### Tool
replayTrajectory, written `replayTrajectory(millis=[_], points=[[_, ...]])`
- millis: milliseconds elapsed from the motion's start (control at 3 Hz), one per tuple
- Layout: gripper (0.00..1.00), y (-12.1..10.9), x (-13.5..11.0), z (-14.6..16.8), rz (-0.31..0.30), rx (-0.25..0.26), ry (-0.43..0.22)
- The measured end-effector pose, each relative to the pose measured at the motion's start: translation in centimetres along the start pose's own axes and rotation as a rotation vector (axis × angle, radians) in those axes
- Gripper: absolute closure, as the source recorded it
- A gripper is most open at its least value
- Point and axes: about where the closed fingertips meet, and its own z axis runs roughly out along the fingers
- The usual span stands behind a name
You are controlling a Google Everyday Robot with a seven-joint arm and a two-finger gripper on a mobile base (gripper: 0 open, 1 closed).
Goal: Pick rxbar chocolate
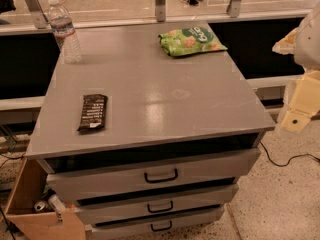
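One rxbar chocolate (93, 112) lies flat, near-left on the cabinet top (165, 89). Likely light, slick-wrapped; pinch across its narrow width. Gripper (299, 104) at right edge, well apart; jaw state unreadable.

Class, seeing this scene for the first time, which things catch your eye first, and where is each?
A grey drawer cabinet fills the view. On its top lie the dark rxbar chocolate near the front left and a green snack bag at the back right, with a water bottle upright at the back-left corner. The cream gripper hangs beside the cabinet's right side, apart from the bar.
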Motion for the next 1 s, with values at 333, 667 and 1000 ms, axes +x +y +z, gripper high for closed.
replayTrajectory(millis=[333,667,1000], points=[[0.00,0.0,0.0,0.0,0.000,0.000,0.000],[0.00,-1.9,-2.5,2.2,-0.064,-0.036,-0.055],[0.00,-4.8,-8.0,5.6,-0.212,-0.079,-0.140]])
